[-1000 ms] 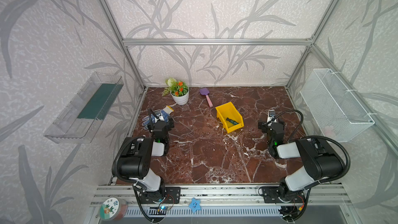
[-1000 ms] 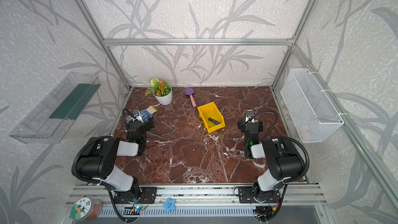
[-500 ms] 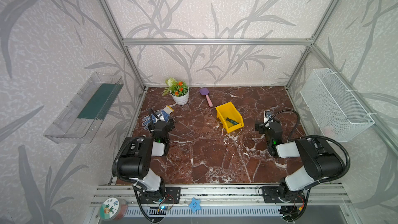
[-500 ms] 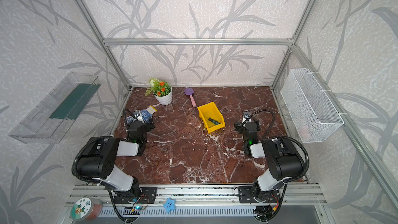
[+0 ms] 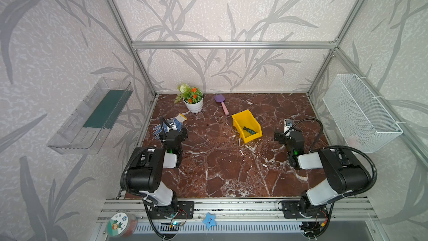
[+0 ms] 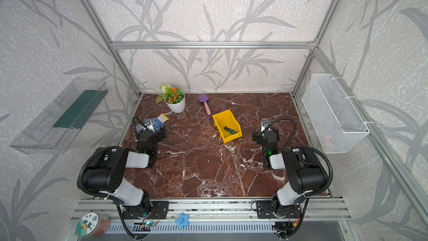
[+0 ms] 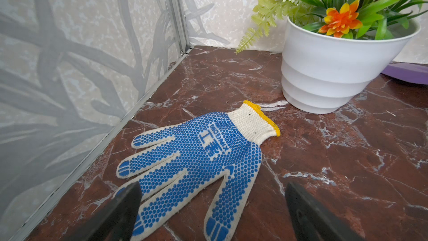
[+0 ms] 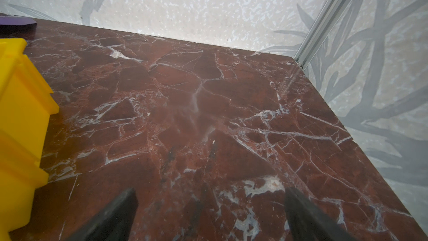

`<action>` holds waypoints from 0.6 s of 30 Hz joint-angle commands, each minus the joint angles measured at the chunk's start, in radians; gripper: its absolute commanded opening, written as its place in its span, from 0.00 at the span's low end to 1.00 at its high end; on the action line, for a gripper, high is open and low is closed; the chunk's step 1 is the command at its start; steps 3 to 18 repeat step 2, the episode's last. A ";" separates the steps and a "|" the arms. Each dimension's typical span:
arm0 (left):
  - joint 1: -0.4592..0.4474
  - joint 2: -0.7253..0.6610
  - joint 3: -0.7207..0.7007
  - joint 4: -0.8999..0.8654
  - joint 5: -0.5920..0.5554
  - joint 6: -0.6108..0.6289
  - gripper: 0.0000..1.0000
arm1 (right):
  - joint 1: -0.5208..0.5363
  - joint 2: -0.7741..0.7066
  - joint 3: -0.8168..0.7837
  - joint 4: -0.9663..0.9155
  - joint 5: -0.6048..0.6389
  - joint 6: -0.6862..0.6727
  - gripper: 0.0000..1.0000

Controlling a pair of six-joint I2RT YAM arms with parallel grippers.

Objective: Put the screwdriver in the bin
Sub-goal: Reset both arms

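Note:
The screwdriver [image 5: 249,130] [image 6: 230,130], dark green and black, lies inside the yellow bin [image 5: 242,117] [image 6: 222,118] in the middle of the marble floor. My right gripper [image 5: 288,133] [image 6: 265,134] sits low to the right of the bin, apart from it. It is open, with only bare floor between its fingers [image 8: 209,195]. The bin's side wall [image 8: 20,112] shows at the edge of the right wrist view. My left gripper [image 5: 173,133] [image 6: 152,134] is open over a blue-dotted glove [image 7: 196,158] and holds nothing.
A white flower pot [image 5: 194,103] stands at the back left. A purple-and-pink toy shovel [image 5: 222,104] lies behind the bin. A wire mesh basket [image 5: 361,112] hangs on the right wall and a clear tray [image 5: 92,117] on the left wall.
My right gripper has shifted slightly to the left, still open. The left arm, the bin and the screwdriver have not moved.

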 commanded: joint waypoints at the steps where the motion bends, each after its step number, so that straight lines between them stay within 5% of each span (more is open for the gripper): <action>1: -0.002 -0.014 0.001 -0.011 0.004 -0.006 0.99 | -0.005 0.005 0.013 0.014 -0.005 0.010 0.99; 18: -0.001 -0.014 0.001 -0.011 0.003 -0.006 0.99 | -0.005 0.002 0.012 0.012 -0.005 0.011 0.99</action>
